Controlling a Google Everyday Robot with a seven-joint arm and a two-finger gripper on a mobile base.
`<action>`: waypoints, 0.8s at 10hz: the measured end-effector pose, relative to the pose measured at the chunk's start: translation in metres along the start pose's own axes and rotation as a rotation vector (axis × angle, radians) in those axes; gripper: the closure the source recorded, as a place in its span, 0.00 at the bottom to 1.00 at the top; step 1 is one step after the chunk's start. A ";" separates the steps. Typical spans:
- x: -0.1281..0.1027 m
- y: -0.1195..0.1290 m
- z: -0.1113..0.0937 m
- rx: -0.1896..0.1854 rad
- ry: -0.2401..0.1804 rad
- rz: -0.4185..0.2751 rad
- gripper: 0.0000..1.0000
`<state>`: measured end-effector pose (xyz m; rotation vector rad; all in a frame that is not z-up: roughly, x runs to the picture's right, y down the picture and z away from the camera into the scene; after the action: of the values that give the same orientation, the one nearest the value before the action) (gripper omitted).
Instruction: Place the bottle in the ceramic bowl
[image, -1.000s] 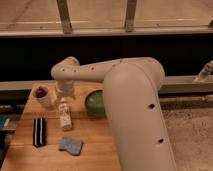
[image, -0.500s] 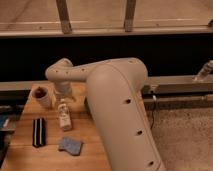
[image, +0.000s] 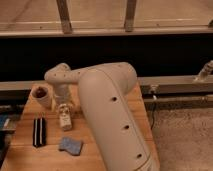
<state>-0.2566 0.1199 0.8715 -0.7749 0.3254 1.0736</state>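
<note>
Resting on the light wooden counter (image: 25, 152), in its left half about midway between the back and front edges, a small slim cream plastic bottle (image: 65, 120) with a speckled label sits directly beneath the robot's gripper (image: 64, 106), which reaches down to the bottle's top; whether it is clamped on the bottle cannot be told. A pale cup (image: 41, 96) with dark red contents stands near the back-left corner. A flat black-and-white striped object (image: 39, 131) lies along the left edge, and a blue-grey pad (image: 70, 145) lies towards the front edge. The bulky cream arm (image: 112, 120) covers the counter's right side.
</note>
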 end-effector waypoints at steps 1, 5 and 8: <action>0.001 0.004 0.006 -0.012 0.012 -0.011 0.34; 0.009 0.009 0.011 -0.024 0.032 -0.041 0.73; 0.014 0.006 0.006 -0.035 0.006 -0.034 0.99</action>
<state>-0.2560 0.1351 0.8648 -0.8128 0.2980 1.0473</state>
